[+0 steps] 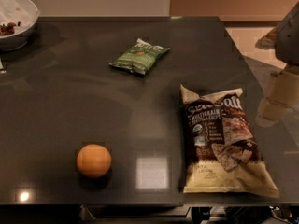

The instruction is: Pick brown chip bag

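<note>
The hand (273, 107) sits way over at the right edge of the camera view, a pale beige blocky shape under a darker grey bit of arm (289, 36); honestly can't tell if it's spread or pressed together. It hangs around the right rim of the dark worktop (70, 92), roughly level with the upper part of the brown chip bag (224, 141).

The brown chip bag lies flat and face up on the front right part of the worktop; its cream top end points toward the back and its cream bottom end comes close to the front edge. Dark brown middle, white lettering, pictured chips on it, all readable side up. The hand is off to the right of the bag's top right corner, near it but apart, no contact that I can see.

Other stuff: a small green snack bag (139, 56) lies farther back around the middle, well apart from the brown one; an orange (94, 160) sits front left, well to the left of the bag, with a bright square glare patch on the worktop between them; a white bowl (16, 20) with something dark reddish inside is cut off at the back left corner.
</note>
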Available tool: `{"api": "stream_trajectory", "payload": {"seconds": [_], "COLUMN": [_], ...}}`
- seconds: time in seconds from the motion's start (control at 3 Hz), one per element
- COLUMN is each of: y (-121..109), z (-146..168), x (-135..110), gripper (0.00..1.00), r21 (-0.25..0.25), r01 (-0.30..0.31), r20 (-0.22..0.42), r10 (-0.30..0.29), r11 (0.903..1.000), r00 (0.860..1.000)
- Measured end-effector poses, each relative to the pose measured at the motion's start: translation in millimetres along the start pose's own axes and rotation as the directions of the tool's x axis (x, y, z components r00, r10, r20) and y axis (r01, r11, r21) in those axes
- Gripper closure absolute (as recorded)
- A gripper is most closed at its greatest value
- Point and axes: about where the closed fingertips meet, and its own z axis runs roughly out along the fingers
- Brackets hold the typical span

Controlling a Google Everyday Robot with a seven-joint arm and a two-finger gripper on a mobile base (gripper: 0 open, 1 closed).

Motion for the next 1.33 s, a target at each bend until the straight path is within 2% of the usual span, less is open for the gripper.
{"api": "stream_trajectory", "payload": {"seconds": [0.33, 0.67, 1.0, 1.33], "y": [-0.7, 3.6, 13.8, 25.0], "z": [-0.6, 8.9, 28.0, 50.8], "x": [-0.4, -4.8, -11.9, -15.9], "gripper": [0.00, 0.00, 0.00, 0.00], "r21": [0.001, -0.036, -0.077, -0.112], "r01": [-0.002, -0.057, -0.153, -0.250], "r20": [-0.001, 0.002, 0.004, 0.001], "r10": [0.002, 0.057, 0.153, 0.252], "r11": [1.0000, 0.9977, 0.9853, 0.9618], "r00": [1.000, 0.998, 0.988, 0.968]}}
